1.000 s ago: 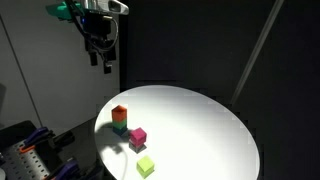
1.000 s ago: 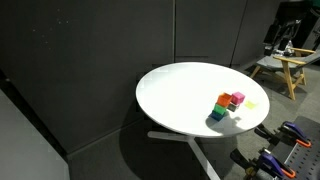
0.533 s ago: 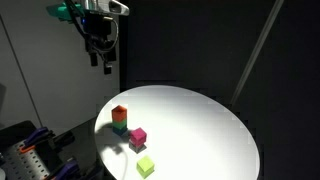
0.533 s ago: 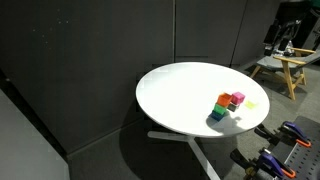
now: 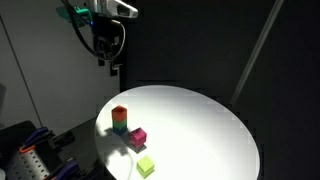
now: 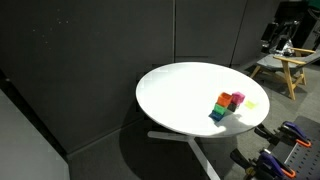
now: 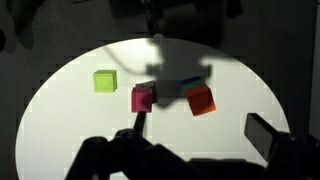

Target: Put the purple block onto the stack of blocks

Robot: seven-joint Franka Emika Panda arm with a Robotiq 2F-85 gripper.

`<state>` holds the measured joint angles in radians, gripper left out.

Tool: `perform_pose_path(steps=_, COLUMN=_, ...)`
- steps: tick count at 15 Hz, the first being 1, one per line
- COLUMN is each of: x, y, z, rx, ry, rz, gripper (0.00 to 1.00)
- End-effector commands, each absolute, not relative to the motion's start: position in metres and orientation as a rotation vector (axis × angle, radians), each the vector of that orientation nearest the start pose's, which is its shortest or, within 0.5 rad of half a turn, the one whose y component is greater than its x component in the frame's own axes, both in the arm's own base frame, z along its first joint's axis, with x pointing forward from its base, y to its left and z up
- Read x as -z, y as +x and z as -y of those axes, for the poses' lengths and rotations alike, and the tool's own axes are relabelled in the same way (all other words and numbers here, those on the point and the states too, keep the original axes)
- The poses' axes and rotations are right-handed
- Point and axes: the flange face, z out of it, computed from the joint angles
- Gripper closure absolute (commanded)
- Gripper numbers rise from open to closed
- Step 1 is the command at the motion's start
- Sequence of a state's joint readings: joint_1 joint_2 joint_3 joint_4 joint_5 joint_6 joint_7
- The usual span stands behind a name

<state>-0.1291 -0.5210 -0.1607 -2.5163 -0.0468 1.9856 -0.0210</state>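
Gripper (image 5: 108,66) hangs high, well above purple block (image 5: 137,136) near table (image 5: 200,130) edge.

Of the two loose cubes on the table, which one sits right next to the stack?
The purple block, close beside the foot of the orange-over-green stack. The yellow-green cube lies farther off, on its own.

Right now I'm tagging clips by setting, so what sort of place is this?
Probably a lab or workshop, not a home: black panel walls stand behind a round white table, a wooden-legged chair stands off to one side, and orange-handled tools lie nearby.
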Motion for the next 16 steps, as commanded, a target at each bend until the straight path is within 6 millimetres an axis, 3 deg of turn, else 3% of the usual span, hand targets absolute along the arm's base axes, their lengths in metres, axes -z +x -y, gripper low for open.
perform_pose_path(steps=1, x=-0.455, y=0.387, z=0.137, rx=0.008, ry=-3.030, rz=-0.411, gripper=0.00)
perform_pose_path(steps=5, x=-0.445, y=0.405, z=0.154, rx=0.050, ry=-2.994, rz=-0.489, gripper=0.00)
perform_pose_path(steps=16, x=-0.392, y=0.450, z=0.174, rx=0.124, ry=-3.045, rz=-0.541, gripper=0.00)
